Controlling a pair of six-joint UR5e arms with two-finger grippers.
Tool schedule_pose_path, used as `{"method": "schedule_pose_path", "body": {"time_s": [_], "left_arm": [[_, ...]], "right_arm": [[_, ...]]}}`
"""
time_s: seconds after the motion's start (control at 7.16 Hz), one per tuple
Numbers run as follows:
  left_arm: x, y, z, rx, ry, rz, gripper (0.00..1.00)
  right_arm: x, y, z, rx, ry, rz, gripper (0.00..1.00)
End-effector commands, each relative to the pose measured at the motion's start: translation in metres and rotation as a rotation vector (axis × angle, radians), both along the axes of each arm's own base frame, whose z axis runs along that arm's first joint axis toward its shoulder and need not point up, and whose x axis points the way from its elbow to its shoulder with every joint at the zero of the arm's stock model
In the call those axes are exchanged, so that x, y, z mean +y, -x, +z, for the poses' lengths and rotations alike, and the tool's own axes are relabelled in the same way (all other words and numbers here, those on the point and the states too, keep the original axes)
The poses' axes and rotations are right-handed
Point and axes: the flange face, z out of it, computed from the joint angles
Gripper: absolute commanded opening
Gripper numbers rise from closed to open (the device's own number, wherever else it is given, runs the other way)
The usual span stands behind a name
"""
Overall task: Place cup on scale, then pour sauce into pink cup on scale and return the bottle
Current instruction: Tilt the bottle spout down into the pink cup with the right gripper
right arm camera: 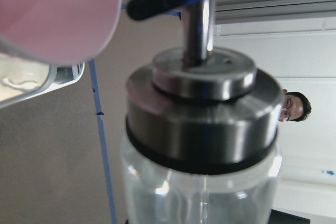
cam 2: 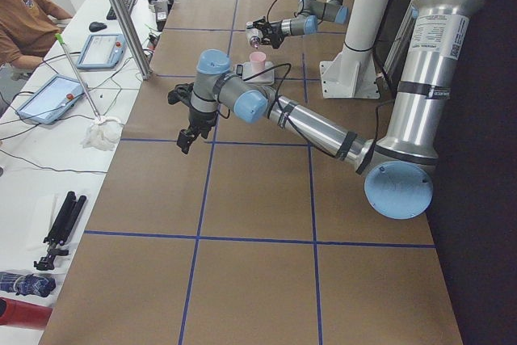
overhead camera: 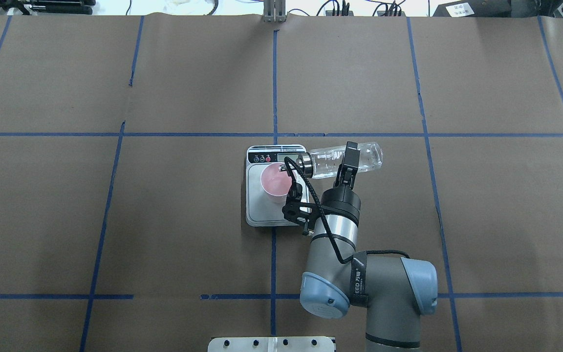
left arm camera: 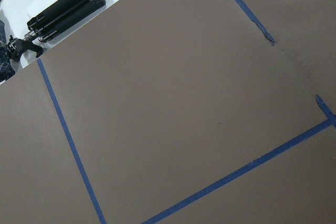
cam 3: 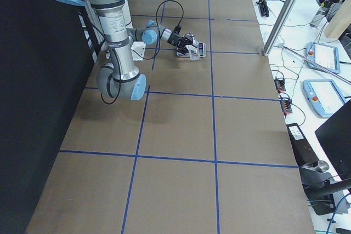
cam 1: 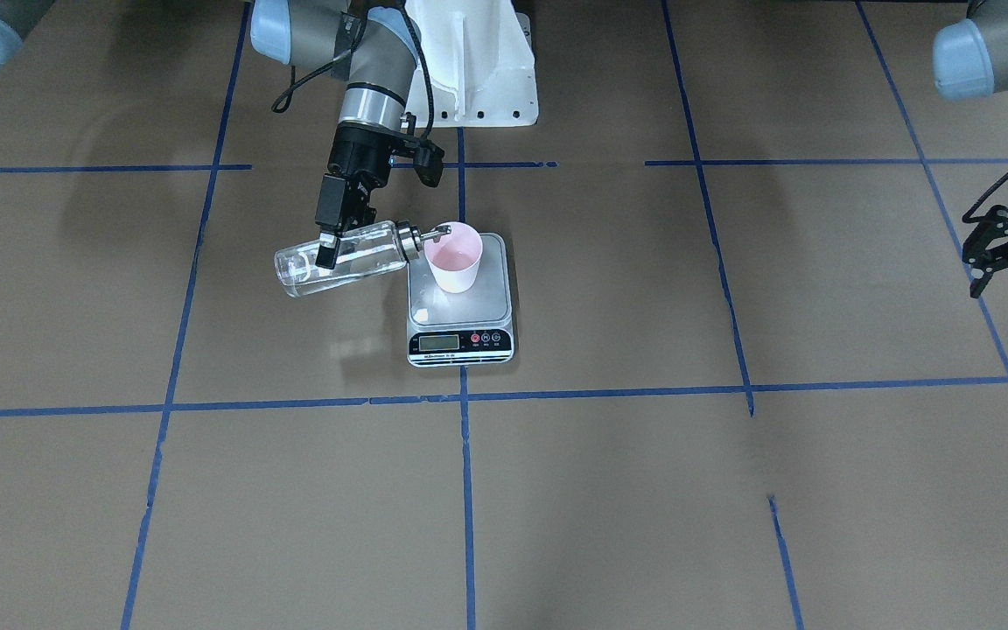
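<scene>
In the overhead view we saw the right arm (overhead camera: 340,234) come in at the bottom centre of the frame and reach up toward the middle. Its right claw (overhead camera: 349,164) pinched the bottle (overhead camera: 325,163) across the glass body, nearer the base than the neck. The bottle lay tipped almost level above the desk (overhead camera: 188,220), base toward the right of the frame and neck toward the left.

Just left of the claw, the cup (overhead camera: 275,182) stood upright on the scale (overhead camera: 262,210), on the half of the platform nearer the display strip (overhead camera: 274,157). The front view showed the bottle's spout (cam 1: 439,232) right at the cup's rim, on the cup's left side in that frame.

Farther off, at the right edge of the front view, the left claw (cam 1: 981,262) hung over bare desk, well apart from the scale. It was spread wide open.
</scene>
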Motion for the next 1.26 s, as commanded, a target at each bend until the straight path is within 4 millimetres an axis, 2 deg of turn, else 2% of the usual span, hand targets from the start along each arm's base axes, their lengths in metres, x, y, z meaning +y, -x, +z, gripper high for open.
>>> {"method": "schedule_pose_path", "body": {"time_s": [0.0, 1.12], "left_arm": [[0.001, 0.000, 0.002, -0.001, 0.004, 0.000, 1.00], [0.002, 0.000, 0.002, 0.000, 0.003, 0.001, 1.00]], "right_arm": [[-0.004, -0.003, 0.000, 0.144, -0.058, -0.007, 0.00], [-0.009, -0.013, -0.010, 0.369, -0.152, -0.021, 0.00]]}}
